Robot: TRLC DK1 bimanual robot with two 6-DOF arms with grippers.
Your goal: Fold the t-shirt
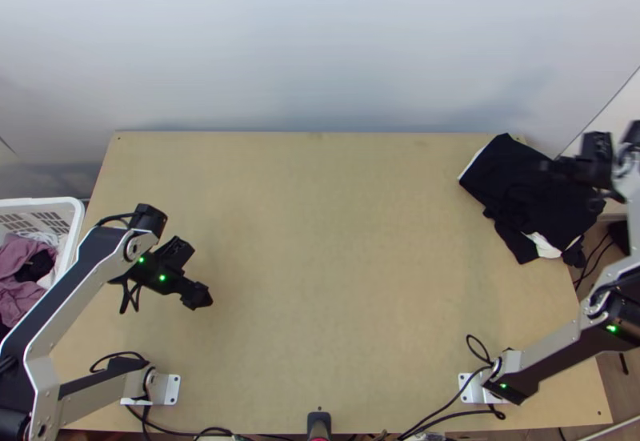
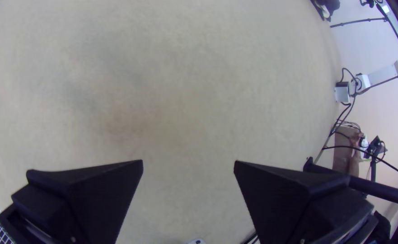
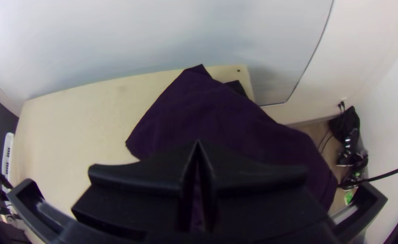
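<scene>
Right gripper [image 1: 549,166]: fingers pressed together, positioned over the dark T-shirt [image 1: 508,185]. The garment lies rumpled and partly folded beneath (a white portion [image 1: 544,246] is exposed), overhanging the side edge of the table [image 1: 336,241]. Well apart, across the tabletop: left gripper [image 1: 203,298], fingers spread, nothing between them. Outboard of that unit: white basket [image 1: 78,221] containing cloth.
</scene>
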